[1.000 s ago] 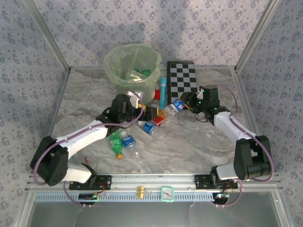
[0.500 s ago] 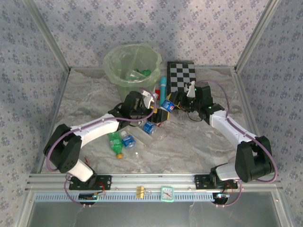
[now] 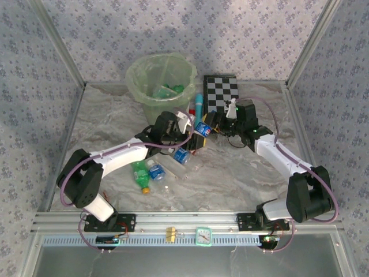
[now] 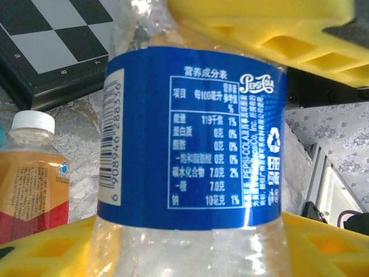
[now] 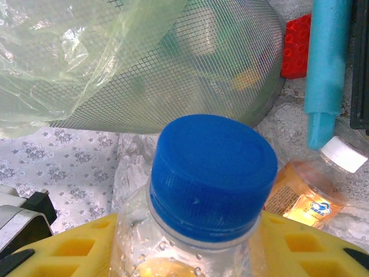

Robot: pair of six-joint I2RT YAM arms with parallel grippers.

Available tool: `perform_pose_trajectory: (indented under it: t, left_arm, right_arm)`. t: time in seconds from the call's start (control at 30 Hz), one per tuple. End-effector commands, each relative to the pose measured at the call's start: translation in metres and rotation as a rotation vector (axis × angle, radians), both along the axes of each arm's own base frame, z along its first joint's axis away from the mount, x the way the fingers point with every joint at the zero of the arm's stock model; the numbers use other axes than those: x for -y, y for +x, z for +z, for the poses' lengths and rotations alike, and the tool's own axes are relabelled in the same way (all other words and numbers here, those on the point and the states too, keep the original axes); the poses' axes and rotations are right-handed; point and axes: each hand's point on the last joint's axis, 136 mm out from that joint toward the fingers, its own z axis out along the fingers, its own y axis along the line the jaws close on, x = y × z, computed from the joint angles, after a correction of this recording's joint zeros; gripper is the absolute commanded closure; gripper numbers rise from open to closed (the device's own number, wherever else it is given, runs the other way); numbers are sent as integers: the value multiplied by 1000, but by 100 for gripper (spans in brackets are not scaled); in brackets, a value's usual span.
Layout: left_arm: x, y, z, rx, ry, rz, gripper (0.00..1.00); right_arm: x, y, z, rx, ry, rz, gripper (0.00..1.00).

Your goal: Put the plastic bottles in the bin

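Just short of the bin (image 3: 140,79), we are clamping our left gripper (image 3: 194,127), wide open 1 second ago, around the blue-labelled bottle (image 3: 202,128) that our right gripper (image 3: 209,126) is gripping by its neck above the worktop (image 3: 236,173), likely handing it over for the drop.

Five bottles (image 3: 181,156) sit outside the one bin (image 3: 134,81); those inside it cannot be counted. There is also one checkerboard (image 3: 222,95), one teal tube (image 3: 198,105) and one red block (image 5: 297,46).
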Motion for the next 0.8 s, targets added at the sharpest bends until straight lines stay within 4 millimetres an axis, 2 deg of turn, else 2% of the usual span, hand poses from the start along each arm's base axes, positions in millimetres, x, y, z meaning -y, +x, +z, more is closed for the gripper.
perform_pose_trajectory:
  t: [0.0,0.07,0.17,0.27,0.4,0.5,0.6,0.77]
  left_arm:
    - [5,2,15,39,-29,-16,41]
    - [3,2,15,42,-26,-8,43]
    - [-2,3,15,51,-19,16,43]
    - [-8,3,18,70,-6,40,44]
    - [-18,3,31,118,17,64,44]
    - [-25,3,52,178,25,73,44]
    - [-33,3,81,265,30,81,44]
    - [-54,19,133,438,78,172,45]
  right_arm:
    - [-6,0,22,46,11,25,45]
    - [-3,1,25,48,1,15,31]
    - [6,2,28,54,-21,-12,18]
    - [20,5,35,64,-36,-56,12]
    - [46,7,42,86,-49,-137,9]
    - [66,8,41,98,-76,-208,6]
    - [81,9,34,89,-101,-266,6]
    - [95,11,9,34,-134,-354,5]
